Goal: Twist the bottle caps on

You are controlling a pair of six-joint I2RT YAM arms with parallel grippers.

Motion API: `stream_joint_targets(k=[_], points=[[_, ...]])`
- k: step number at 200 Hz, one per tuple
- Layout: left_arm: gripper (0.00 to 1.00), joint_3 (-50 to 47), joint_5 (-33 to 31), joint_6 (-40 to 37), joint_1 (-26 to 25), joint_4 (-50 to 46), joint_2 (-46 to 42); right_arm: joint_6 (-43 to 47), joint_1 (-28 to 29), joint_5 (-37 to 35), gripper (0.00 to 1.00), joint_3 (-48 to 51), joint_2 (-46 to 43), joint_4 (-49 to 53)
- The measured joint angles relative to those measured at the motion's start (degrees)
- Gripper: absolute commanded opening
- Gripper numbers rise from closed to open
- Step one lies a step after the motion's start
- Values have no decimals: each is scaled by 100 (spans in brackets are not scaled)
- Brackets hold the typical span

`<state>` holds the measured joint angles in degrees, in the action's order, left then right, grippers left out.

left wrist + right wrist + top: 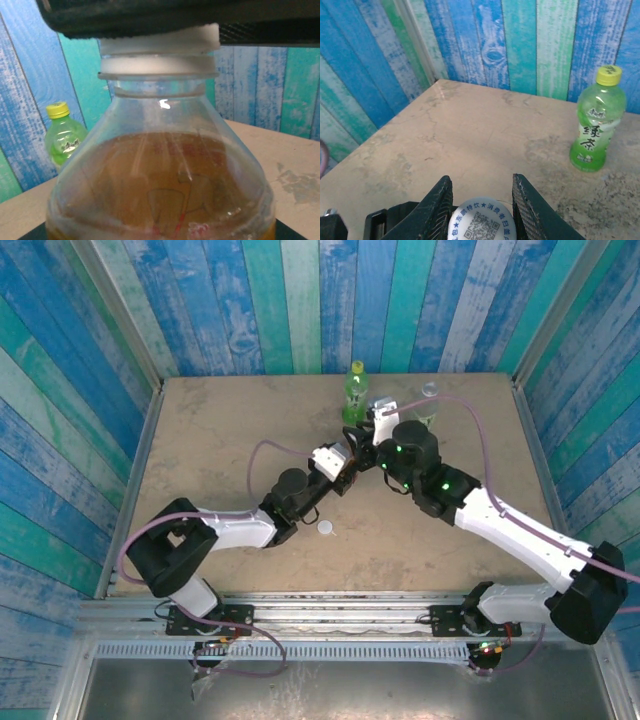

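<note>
Top external view: left arm ran from its near-left base, folded at the elbow, forearm low and reaching right and far toward mid-counter (220, 440). Right arm ran from its near-right base, long white link angled far-left, wrist bent over the same spot. Both ends met just near of the green bottle (596, 127).

Left gripper (350, 465): jaws clamped on the body of the amber bottle (160, 190), which was held upright in the air above mid-counter. Left wrist view had the bottle filling the frame, amber liquid up to the shoulder, black finger edges at the bottom corners.

Right gripper (481, 192): jaws partly closed, one finger on either side of the white cap (160, 47) and touching it. That cap sat on the amber bottle's neck above the collar ring. Couldn't tell how far it was threaded on. From the left wrist, black fingers lay across the cap's top.

Green bottle stood upright at the far edge, near the back wall, yellow-green cap (609, 75) on it.

Clear bottle (430, 400) stood far right, partly hidden behind the right wrist.

Loose cap (326, 529) lay on the counter, near of the left forearm, apart from all bottles.
</note>
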<state>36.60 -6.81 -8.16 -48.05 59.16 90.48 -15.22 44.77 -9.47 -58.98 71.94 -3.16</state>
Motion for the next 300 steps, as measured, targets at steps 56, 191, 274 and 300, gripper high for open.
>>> stream_joint_targets(k=[56, 191, 274, 300], points=[[50, 20, 903, 352, 492, -151, -33, 870, -531, 1484, 57, 9, -310, 157], [46, 74, 5475, 291, 1141, -1478, -833, 2256, -1646, 6177, 53, 90, -570, 780], [45, 92, 5737, 452, 1141, -1440, -833, 2413, -1672, 6356, 16, 48, -439, 872], [44, 61, 5357, 586, 1086, -1244, -833, 2330, -1665, 6144, 16, 37, -442, 728]])
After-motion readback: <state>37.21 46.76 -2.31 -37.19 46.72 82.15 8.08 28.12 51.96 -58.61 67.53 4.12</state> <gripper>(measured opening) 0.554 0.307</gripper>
